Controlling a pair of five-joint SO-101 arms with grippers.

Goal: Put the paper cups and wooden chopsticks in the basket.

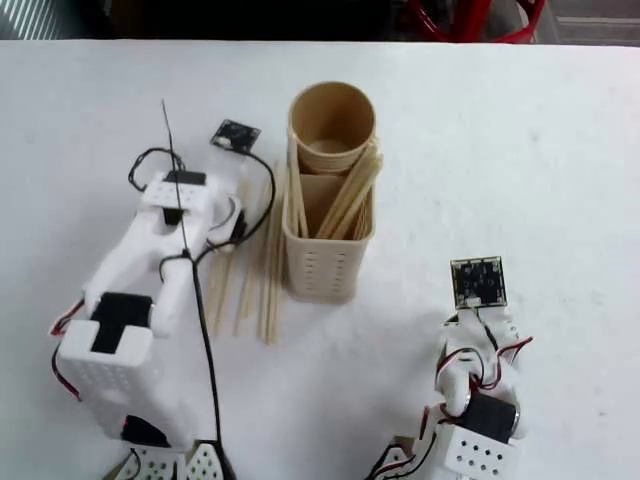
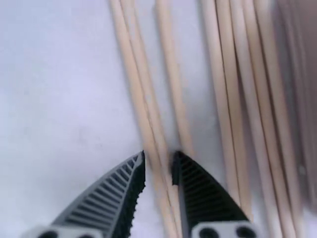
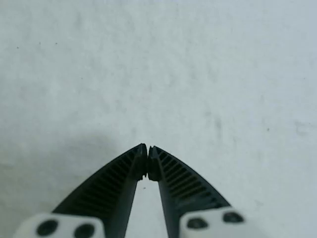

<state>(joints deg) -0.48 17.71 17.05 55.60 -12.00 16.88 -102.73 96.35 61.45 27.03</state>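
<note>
Two chopsticks between open fingertips, left end effector (basket close beside)

A white table fills the room's foreground; past its far edge sits darkness and a red tubular frame (partly cut off).

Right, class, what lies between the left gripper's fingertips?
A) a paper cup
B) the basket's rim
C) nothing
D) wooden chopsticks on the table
D: in the left wrist view, the left gripper has wooden chopsticks, lying on the table, between its fingertips.
</note>
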